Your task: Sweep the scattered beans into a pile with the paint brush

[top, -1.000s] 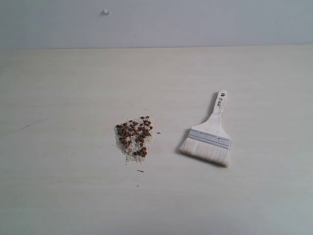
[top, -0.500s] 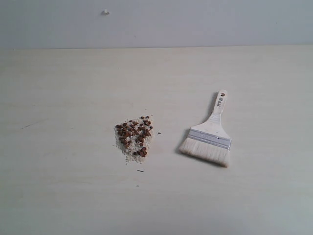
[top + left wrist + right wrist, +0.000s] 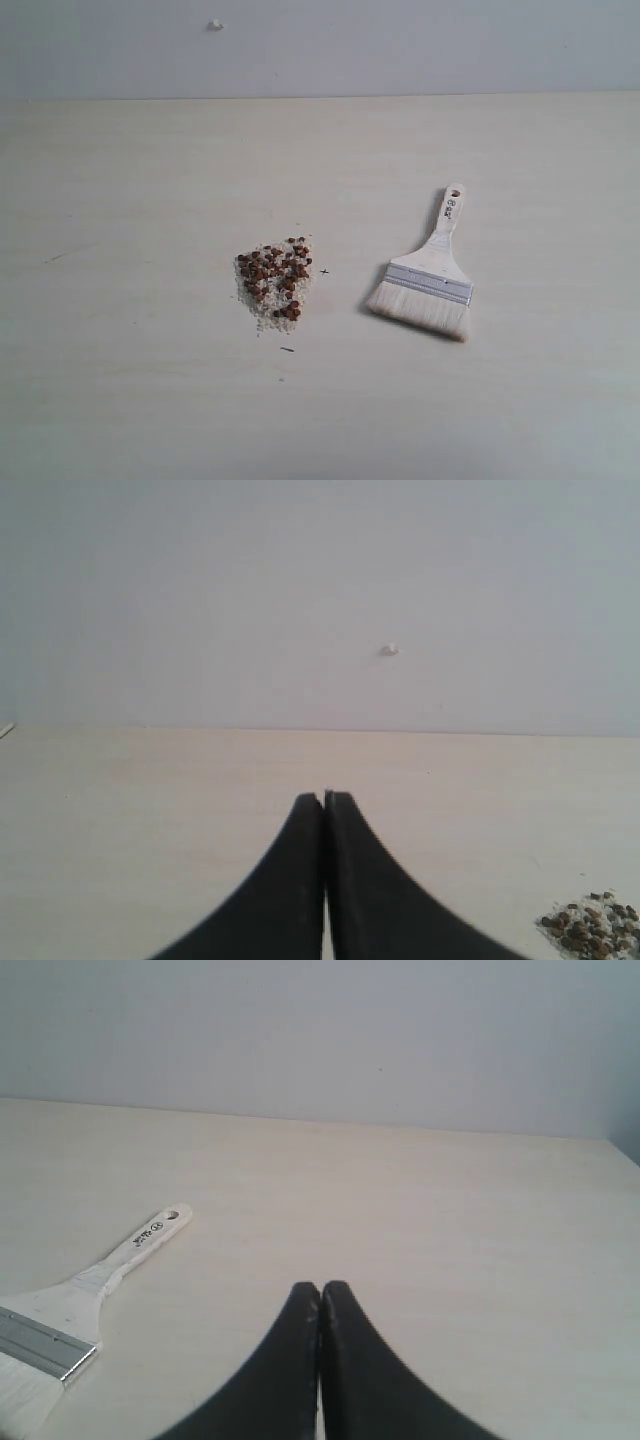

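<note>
Reddish-brown beans (image 3: 276, 277) lie close together among pale crumbs near the middle of the pale table (image 3: 150, 180); a corner of them shows in the left wrist view as the beans (image 3: 590, 925). To their right the paint brush (image 3: 428, 275) lies flat, bristles toward the front, handle pointing back; the right wrist view catches the paint brush (image 3: 95, 1275) too. No arm appears in the exterior view. My left gripper (image 3: 323, 798) is shut and empty above bare table. My right gripper (image 3: 320, 1286) is also shut and empty, clear of the brush handle.
A grey wall (image 3: 400, 45) rises behind the table's back edge, with a small white bump (image 3: 215, 24) on it. A short dark fleck (image 3: 287, 349) lies in front of the beans.
</note>
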You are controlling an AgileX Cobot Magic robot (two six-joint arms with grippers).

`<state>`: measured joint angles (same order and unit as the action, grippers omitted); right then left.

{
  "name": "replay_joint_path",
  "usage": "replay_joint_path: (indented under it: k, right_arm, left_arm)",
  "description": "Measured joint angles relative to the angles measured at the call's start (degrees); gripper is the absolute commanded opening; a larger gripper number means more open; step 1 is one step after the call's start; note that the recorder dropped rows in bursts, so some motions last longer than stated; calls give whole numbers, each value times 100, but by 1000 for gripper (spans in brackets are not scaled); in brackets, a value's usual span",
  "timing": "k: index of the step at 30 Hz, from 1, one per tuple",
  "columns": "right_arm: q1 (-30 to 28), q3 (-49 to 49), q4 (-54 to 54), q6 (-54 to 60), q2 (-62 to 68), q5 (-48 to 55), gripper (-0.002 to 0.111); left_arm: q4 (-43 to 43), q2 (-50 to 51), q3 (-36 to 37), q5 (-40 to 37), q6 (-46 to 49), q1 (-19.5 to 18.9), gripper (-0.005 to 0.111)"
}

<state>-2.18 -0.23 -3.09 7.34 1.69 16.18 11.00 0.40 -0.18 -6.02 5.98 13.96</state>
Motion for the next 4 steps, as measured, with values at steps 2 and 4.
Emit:
replay_joint_path:
  k: [2,4]
  right_arm:
    - [0,0,0,0,0,0,0]
    - [0,0,0,0,0,0,0]
  left_arm:
    - [0,0,0,0,0,0,0]
    - [0,0,0,0,0,0,0]
